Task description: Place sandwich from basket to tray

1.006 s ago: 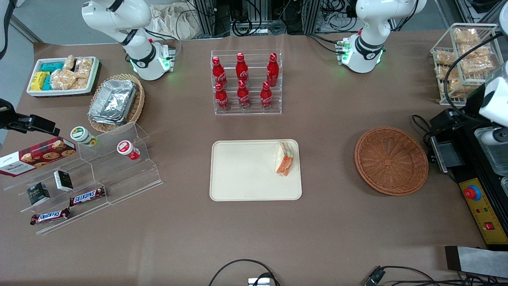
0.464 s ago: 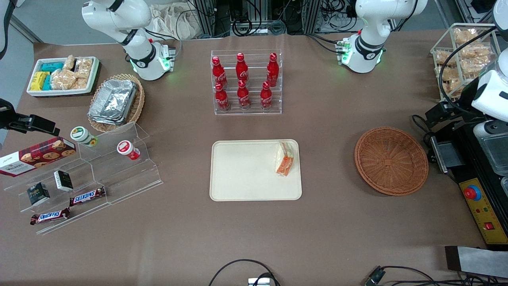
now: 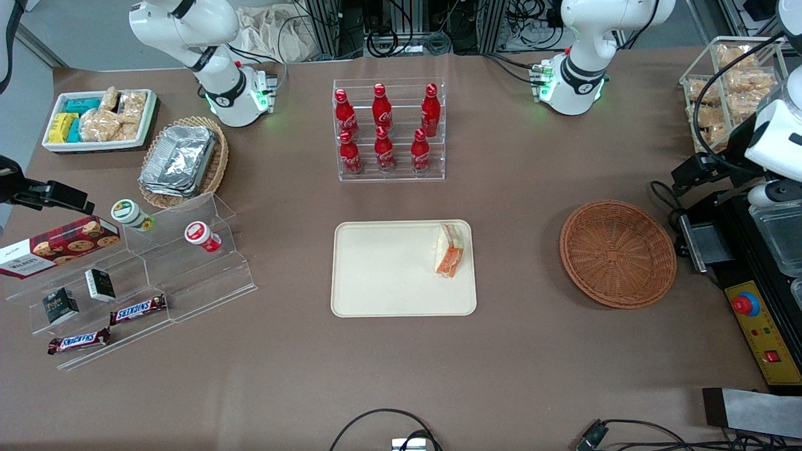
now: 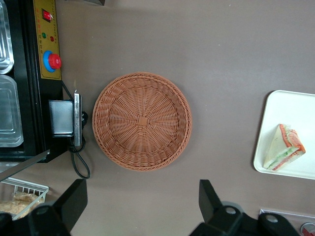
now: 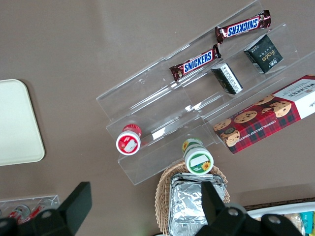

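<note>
Fingers spread wide and carrying nothing, the left arm's two-finger gripper (image 4: 140,206) hangs high above the brown table (image 3: 532,351) at the working arm's end, looking straight down on the round reddish-brown wicker basket (image 4: 142,121), which sits bare. Well apart from that basket, the small triangular clear-wrapped sandwich (image 3: 449,250) with orange-red and green filling lies flat on the cream-beige rectangular plastic tray (image 3: 388,269), close against the tray rim nearest the basket. Six red bottles in a clear rack (image 3: 390,129) stand farther from the front camera than the tray.
</note>
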Tool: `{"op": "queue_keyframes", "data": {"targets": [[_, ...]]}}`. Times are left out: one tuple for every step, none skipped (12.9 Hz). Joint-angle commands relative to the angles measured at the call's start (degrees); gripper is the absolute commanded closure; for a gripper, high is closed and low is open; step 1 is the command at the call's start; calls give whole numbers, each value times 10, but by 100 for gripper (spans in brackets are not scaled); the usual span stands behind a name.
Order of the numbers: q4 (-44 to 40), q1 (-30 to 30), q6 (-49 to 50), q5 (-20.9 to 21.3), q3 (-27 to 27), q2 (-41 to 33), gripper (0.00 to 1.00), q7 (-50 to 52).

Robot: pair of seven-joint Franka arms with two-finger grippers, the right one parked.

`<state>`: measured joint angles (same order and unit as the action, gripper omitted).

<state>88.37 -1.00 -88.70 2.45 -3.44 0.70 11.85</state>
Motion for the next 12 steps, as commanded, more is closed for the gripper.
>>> {"op": "queue_keyframes", "data": {"targets": [[0,-4,-3,-12,9,-3,0,-19],[0,-3,-3,-12,9,-3,0,-36],[0,-3,-2,-12,10,-3,0,-52],[0,-3,-2,-12,10,-3,0,-60],[0,-3,4,-12,10,-2,0,-60],[1,-3,4,-12,10,-2,0,-60],[1,-4,4,-12,9,1,0,-60],[-3,-4,4,-12,9,4,0,-60],[-4,-4,4,-15,9,5,0,-60],[-4,-4,4,-17,9,6,0,-60],[-4,-4,6,-17,9,5,0,-61],[-4,-4,6,-17,9,5,0,-61]]}}
